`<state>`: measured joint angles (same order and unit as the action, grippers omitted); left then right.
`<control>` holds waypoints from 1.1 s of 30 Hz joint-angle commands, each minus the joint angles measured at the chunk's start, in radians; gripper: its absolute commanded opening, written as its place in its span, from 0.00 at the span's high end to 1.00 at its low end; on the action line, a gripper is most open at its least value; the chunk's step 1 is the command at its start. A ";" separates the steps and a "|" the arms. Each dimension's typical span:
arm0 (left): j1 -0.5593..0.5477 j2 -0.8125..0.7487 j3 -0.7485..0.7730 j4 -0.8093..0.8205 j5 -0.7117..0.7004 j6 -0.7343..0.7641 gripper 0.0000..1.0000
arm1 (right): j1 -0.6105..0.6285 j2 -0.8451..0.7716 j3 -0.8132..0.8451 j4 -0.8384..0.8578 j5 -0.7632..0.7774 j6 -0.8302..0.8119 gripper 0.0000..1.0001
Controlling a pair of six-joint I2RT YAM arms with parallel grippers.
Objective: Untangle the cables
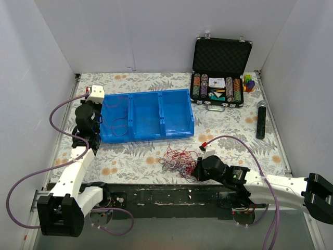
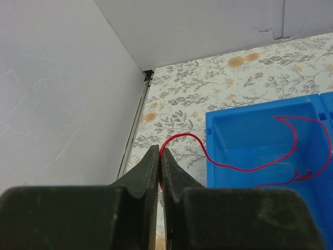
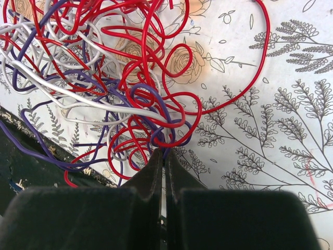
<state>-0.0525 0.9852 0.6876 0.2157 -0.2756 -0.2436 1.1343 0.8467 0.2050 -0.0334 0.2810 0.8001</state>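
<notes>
Our left gripper [image 2: 158, 151] is pressed together on 1 red cable [image 2: 234, 169], held beside the blue bin [image 2: 244, 138] so the strand trails into its left compartment — sorted apart. Rightward, near the front of the table [image 1: 234, 151], our right gripper [image 3: 164, 153] pinches the tangle of cables [image 3: 130, 99] — we judge, to draw out another.

This site is presenting as a robotics lab test cell rather than a home. Plain white panels [image 1: 156, 36] are boxing in the table [image 1: 171, 198] on three sides. A left arm [image 1: 75, 174] and a right arm [image 1: 276, 185] are sitting bolted at its near edge, trailing purple hoses [image 1: 51, 119]. Assorted props are lying on a floral cover [image 1: 130, 156]: a blue bin [image 1: 148, 112], a chip case [image 1: 222, 57], tangled cables [image 1: 178, 160].
</notes>
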 commanded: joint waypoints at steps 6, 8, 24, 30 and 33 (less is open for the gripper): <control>0.005 0.020 0.062 -0.087 -0.024 -0.092 1.00 | 0.004 -0.003 -0.027 -0.020 -0.014 0.004 0.99; 0.005 0.014 0.060 -0.090 0.027 -0.083 1.00 | 0.004 -0.003 -0.029 -0.020 -0.012 0.004 0.99; 0.003 0.158 0.182 -0.170 0.541 -0.270 1.00 | 0.004 0.011 -0.015 -0.022 -0.005 -0.001 0.99; 0.003 0.211 0.126 -0.131 0.575 -0.302 1.00 | 0.004 -0.011 -0.021 -0.045 0.010 0.001 0.99; 0.003 0.257 0.118 -0.124 0.602 -0.358 1.00 | 0.005 -0.014 -0.016 -0.054 0.015 0.001 0.99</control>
<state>-0.0513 1.2171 0.8219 0.0772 0.2581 -0.5240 1.1343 0.8383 0.1982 -0.0277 0.2787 0.8074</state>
